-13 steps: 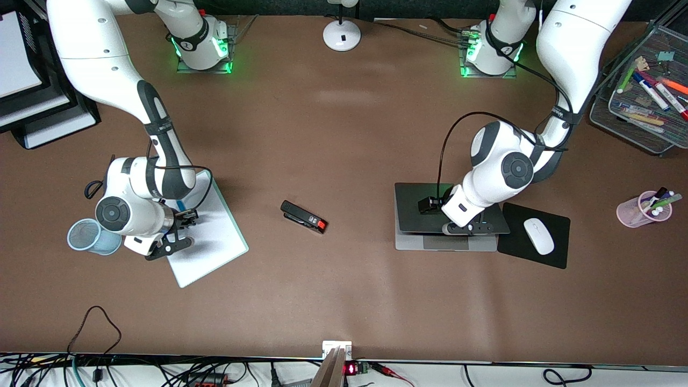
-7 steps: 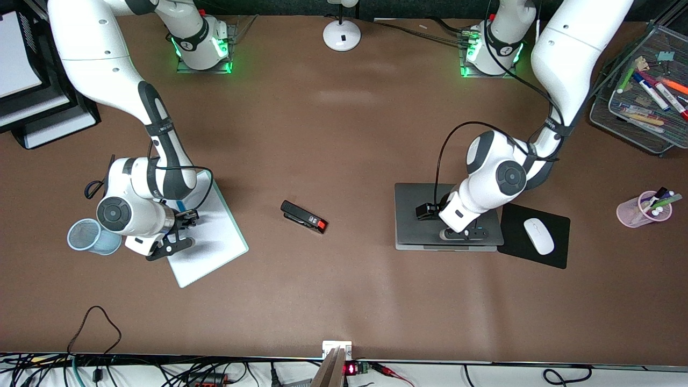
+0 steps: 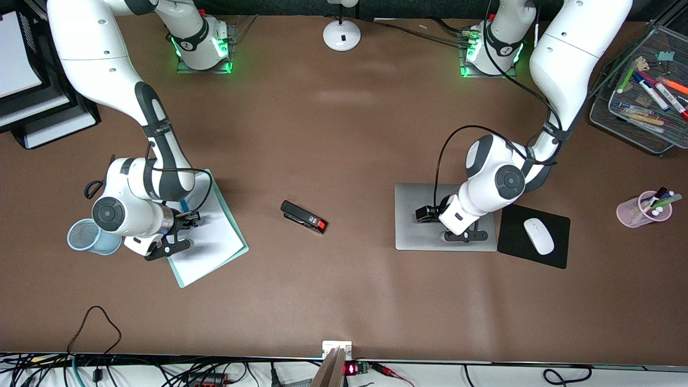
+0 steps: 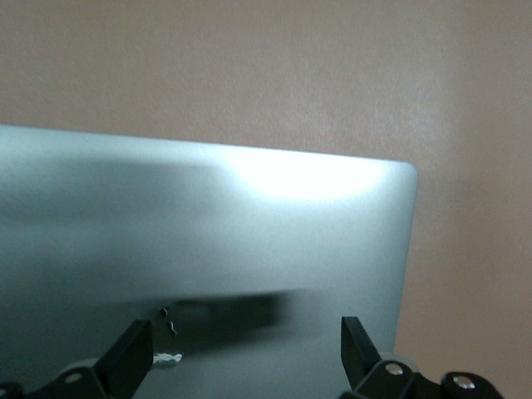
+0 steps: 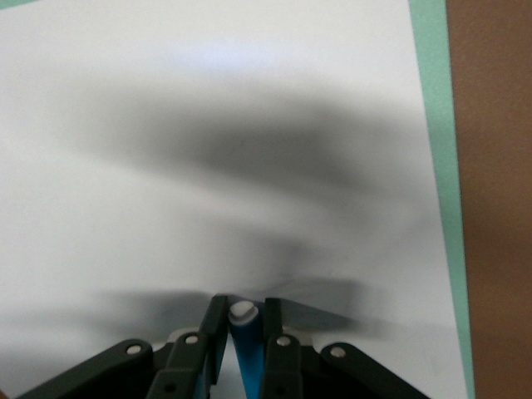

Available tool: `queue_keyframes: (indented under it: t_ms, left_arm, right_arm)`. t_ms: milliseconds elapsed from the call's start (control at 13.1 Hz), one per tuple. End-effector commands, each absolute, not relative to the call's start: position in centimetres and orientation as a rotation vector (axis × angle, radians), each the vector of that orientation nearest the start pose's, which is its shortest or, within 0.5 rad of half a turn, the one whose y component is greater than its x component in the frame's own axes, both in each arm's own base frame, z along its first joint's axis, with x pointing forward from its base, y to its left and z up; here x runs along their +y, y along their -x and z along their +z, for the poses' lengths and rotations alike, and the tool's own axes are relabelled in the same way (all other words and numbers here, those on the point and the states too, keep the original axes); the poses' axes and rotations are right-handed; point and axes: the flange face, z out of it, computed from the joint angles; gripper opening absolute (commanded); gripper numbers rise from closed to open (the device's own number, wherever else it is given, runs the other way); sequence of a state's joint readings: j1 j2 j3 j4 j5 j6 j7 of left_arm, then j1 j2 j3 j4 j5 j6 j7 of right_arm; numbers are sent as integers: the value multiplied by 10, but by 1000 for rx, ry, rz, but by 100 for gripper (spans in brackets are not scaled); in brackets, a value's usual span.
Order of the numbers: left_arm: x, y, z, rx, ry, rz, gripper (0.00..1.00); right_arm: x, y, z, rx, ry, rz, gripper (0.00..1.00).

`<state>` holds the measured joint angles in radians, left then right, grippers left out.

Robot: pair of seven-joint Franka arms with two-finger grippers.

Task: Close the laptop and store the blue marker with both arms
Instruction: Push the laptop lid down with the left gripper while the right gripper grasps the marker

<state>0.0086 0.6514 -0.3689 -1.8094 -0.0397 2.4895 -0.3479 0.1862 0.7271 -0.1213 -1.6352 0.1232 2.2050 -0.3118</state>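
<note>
My spread left gripper (image 3: 460, 235) presses the slim silver-grey laptop (image 3: 419, 236) shut; my right gripper (image 5: 239, 332), clamping the short bright blue marker (image 5: 243, 337) over the white clipboard (image 3: 215, 236), should head for storage.

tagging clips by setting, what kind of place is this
Likely an office desk staged in a robot lab: a closed laptop beside a mouse on its pad, a stapler, and a mesh tray of markers.

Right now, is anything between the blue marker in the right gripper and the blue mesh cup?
Nothing visible. The right gripper holds the blue marker over the clipboard, and the mesh cup stands right beside it.
</note>
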Motion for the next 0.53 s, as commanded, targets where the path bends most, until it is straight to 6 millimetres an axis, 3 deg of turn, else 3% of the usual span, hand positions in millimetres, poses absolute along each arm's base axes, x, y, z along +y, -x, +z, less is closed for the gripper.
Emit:
queue_keyframes:
  t_ms: [0, 305, 457]
  left_arm:
    - [-207, -636, 232, -151, 3374, -20, 100]
    - [-188, -646, 280, -177, 3367, -141, 100]
    - [-179, -647, 310, -184, 3356, -169, 100]
  right_arm:
    - [61, -672, 178, -508, 3037, 211, 23]
    - [60, -673, 179, -531, 3035, 209, 22]
    - [59, -673, 181, -560, 3030, 204, 15]
